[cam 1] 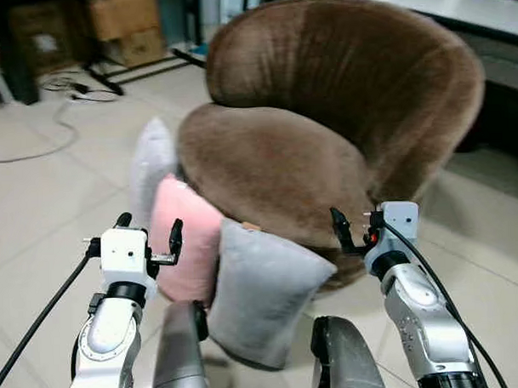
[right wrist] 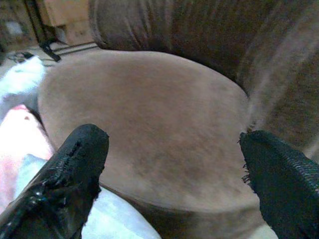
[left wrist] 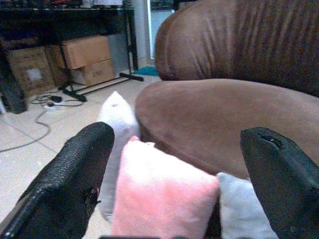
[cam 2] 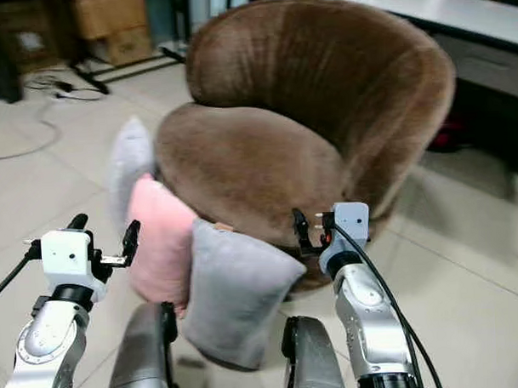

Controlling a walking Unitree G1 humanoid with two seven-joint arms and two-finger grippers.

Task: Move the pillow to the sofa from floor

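1. Brown sofa [cam 1: 324, 115], round tub shape, at 12 o'clock dead ahead; seat cushion bare.
2. Three pillows standing on the floor [cam 1: 38, 193], leaning on the sofa's front from 10 to 12 o'clock: light grey pillow [cam 1: 151, 164] furthest, pink pillow [cam 1: 186, 239] in the middle, grey pillow [cam 1: 262, 292] nearest. Pink touching both neighbours.
3. Left end effector [cam 1: 150, 234] raised at 10 o'clock, fingers spread, gripping nothing, just beside the pink pillow's near edge.
4. Right end effector [cam 1: 352, 227] raised at 1 o'clock, just in front of the sofa's seat front and apart from the grey pillow. From the head views, cannot tell its finger gap well.
5. Left wrist view: fingers [left wrist: 65, 184] wide apart, pink pillow framed between them, grey pillow at one side, light grey one behind.
6. Right wrist view: settles the gap, with fingers [right wrist: 65, 174] wide apart and nothing held, aimed at the seat cushion; pillow edges visible at the left side.
7. Head and left wrist views: cardboard boxes [cam 1: 121, 24] and a floor cable [cam 1: 52, 125] at 10–11 o'clock, far back.
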